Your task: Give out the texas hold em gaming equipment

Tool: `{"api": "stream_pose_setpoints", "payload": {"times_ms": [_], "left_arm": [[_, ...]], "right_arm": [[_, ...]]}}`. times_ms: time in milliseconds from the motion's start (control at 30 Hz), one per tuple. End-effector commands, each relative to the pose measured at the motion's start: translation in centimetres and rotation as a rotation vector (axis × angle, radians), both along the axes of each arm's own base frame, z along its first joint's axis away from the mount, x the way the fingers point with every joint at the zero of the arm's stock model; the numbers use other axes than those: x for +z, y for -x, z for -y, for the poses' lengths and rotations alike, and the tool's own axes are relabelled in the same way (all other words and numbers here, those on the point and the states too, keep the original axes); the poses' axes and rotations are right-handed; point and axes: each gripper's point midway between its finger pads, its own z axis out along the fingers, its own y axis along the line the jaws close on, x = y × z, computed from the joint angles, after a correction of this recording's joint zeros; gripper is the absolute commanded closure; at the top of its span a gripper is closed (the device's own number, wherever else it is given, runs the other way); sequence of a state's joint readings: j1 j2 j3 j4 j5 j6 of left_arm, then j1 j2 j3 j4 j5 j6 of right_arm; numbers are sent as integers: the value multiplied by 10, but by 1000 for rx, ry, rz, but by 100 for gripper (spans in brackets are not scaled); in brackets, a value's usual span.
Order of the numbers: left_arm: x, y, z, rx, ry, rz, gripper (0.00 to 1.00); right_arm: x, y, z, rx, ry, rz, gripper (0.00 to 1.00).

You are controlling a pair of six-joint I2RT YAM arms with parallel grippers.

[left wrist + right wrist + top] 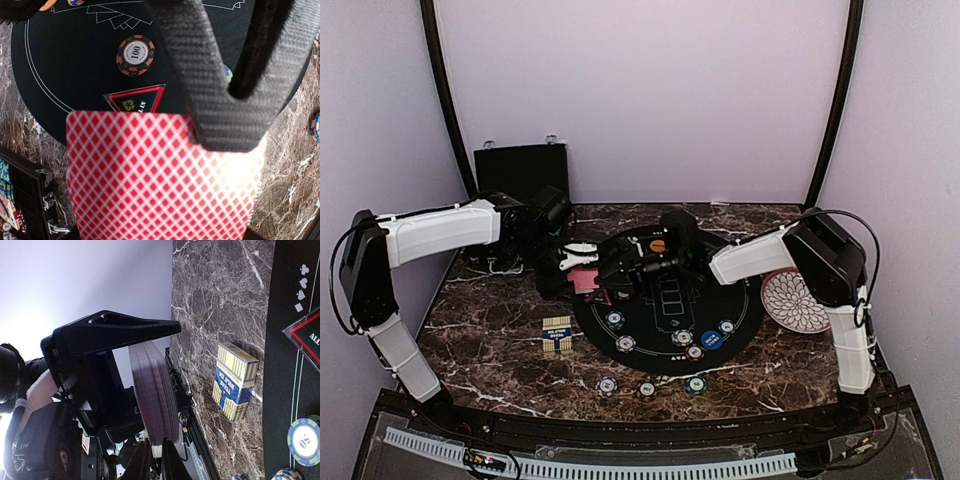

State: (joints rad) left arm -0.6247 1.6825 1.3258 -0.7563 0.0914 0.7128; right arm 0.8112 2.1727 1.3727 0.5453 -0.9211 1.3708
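The left end effector (578, 265) is clamped across a deck of red-backed playing cards (152, 390), holding it clear above the counter (490, 340). The deck lies straight ahead of the right end effector (152, 452), thin edge on. Its long axis runs in line with those fingers, and its near end sits right at their tips. The right end effector is drawn narrow with a pale sliver between the jaws, but I cannot tell whether a card is truly pinched. Only the right arm is free, so the deal falls to it. The move probably turns on pulling straight back along the deck's length, so one card slips out. Off to the side of its fingers, down on the counter, stands the blue-and-gold card box (235, 382)
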Motion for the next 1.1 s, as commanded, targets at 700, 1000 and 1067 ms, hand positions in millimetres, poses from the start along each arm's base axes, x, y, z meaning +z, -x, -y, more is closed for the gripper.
{"api": "stream_pose_setpoints", "payload": {"times_ms": [700, 1000, 1067], "left_arm": [[17, -3, -5, 18, 24, 26, 81], [18, -1, -6, 20, 33, 16, 82], [19, -1, -4, 20, 42, 13, 83]], "right_arm": [[16, -3, 23, -28, -63, 25, 100], [18, -6, 23, -32, -69, 32, 97], [18, -6, 21, -30, -69, 33, 87]]}}
